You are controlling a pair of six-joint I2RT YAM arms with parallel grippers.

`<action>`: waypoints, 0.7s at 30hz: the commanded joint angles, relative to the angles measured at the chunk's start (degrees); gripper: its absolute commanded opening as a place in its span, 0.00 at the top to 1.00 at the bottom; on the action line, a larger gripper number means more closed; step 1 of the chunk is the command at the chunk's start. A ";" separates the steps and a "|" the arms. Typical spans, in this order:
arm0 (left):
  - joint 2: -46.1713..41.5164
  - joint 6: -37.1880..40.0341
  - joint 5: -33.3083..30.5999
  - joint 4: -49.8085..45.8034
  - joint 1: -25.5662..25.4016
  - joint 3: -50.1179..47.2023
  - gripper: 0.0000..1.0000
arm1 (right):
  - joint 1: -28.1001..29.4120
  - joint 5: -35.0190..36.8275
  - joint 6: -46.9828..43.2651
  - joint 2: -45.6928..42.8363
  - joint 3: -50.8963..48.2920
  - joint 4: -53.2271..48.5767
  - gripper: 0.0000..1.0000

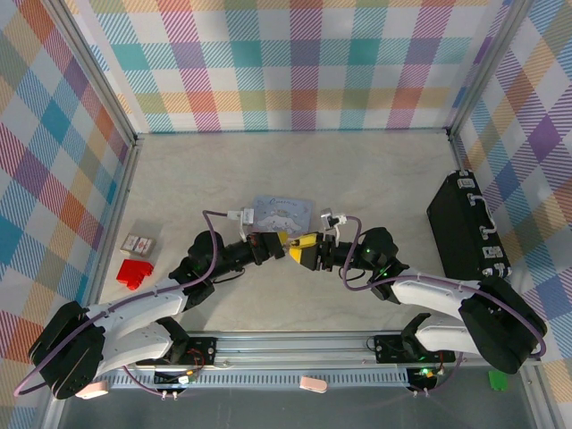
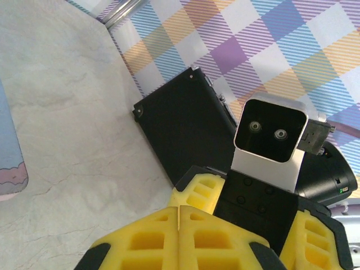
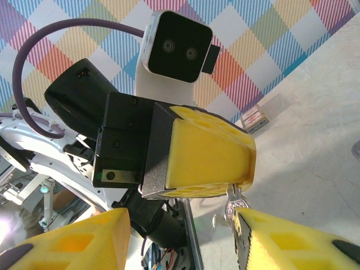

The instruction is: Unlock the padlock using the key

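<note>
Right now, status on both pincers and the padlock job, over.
Left pincer shut, small metal piece dangling from its tips, key or padlock unclear. Right pincer open, tips beside that piece. Pastel tin just beyond, not blocking.

Pastel plaid walls (image 1: 304,63), pale marbled tabletop (image 1: 295,165), aluminium frame posts (image 1: 94,71), even light

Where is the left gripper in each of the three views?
Top external: left gripper at centre, just below the tin.
Left wrist: left gripper at bottom centre, shut.
Right wrist: left gripper at centre, pointing right.
Shared landmark: the plaid wall.
</note>
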 commanded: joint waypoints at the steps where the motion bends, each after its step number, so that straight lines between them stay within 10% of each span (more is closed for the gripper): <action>1: -0.45 -1.30 1.75 5.05 -0.36 2.20 1.00 | -0.43 2.46 -0.17 -0.32 -1.24 1.65 0.49; 21: 1.51 -0.87 2.09 7.27 -1.74 3.25 1.00 | -0.42 8.02 0.39 -1.25 -1.53 -0.95 0.50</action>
